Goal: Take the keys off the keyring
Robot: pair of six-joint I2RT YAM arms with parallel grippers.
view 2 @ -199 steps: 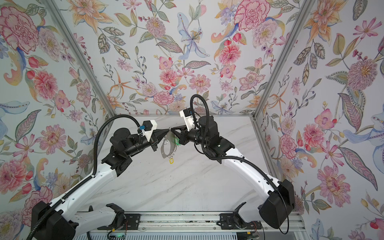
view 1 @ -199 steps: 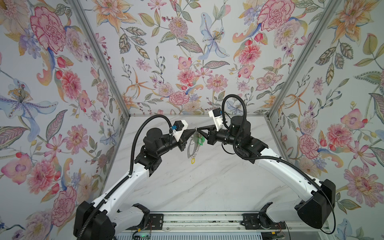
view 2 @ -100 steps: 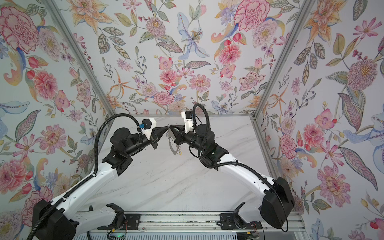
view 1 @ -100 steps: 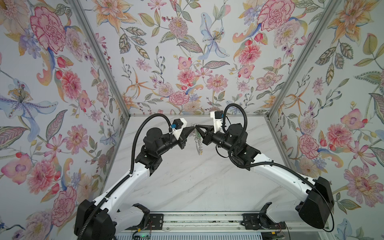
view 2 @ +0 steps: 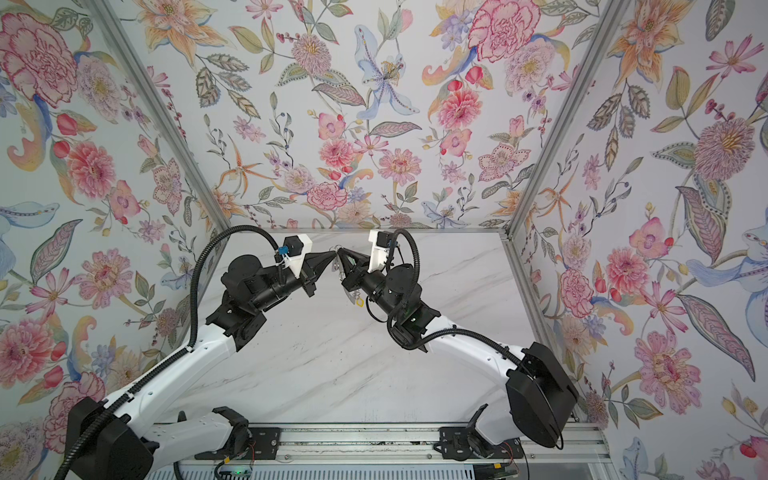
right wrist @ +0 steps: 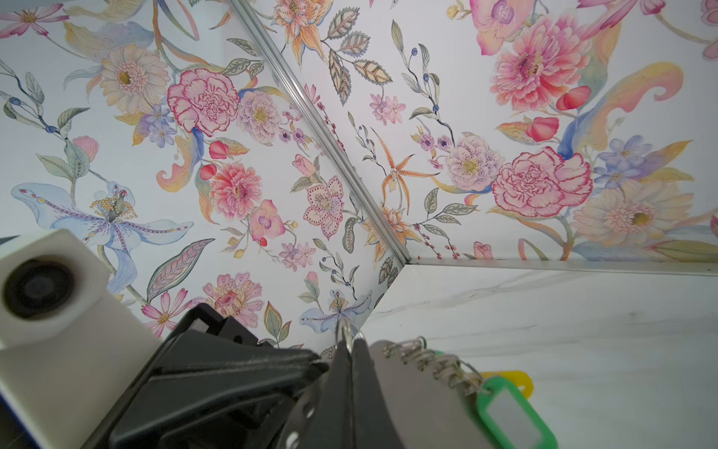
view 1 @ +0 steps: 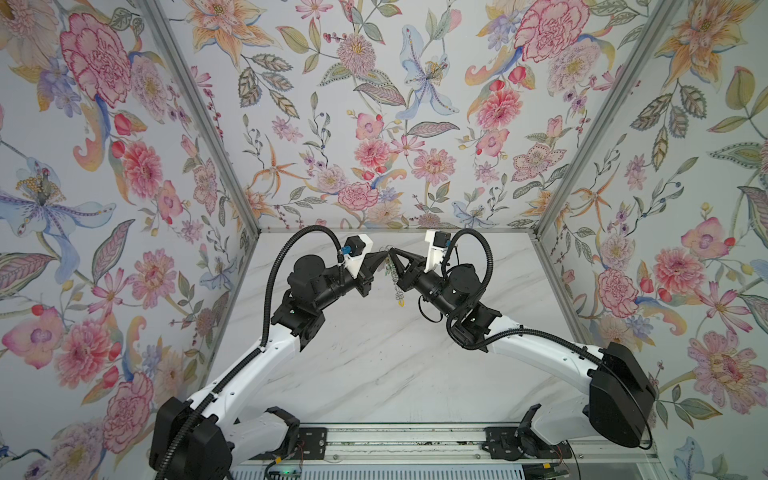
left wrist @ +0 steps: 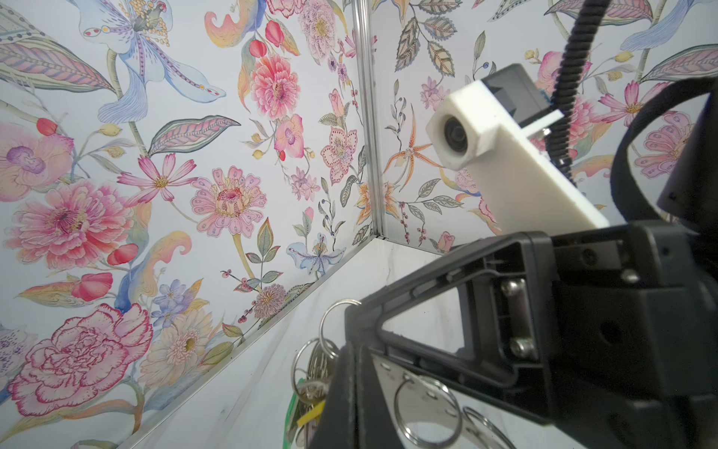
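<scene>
Right gripper (right wrist: 349, 352) clamped the rim of the big flat grey metal keyring (right wrist: 408, 388) mid-air, left gripper (view 1: 384, 253) pinched shut on it too, small tagged silver keys (right wrist: 513, 418) dangled.

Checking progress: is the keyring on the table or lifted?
Lifted: the keyring hangs between the shut left gripper and right gripper, keys dangling above the table.

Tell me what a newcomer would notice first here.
Loud floral wallpaper covers all three walls around the marble table. At the back middle, the left gripper and right gripper meet tip to tip, both shut, with the keyring up in the air at their tips. A green tag and a yellow tag dangle from its wire loops.
</scene>
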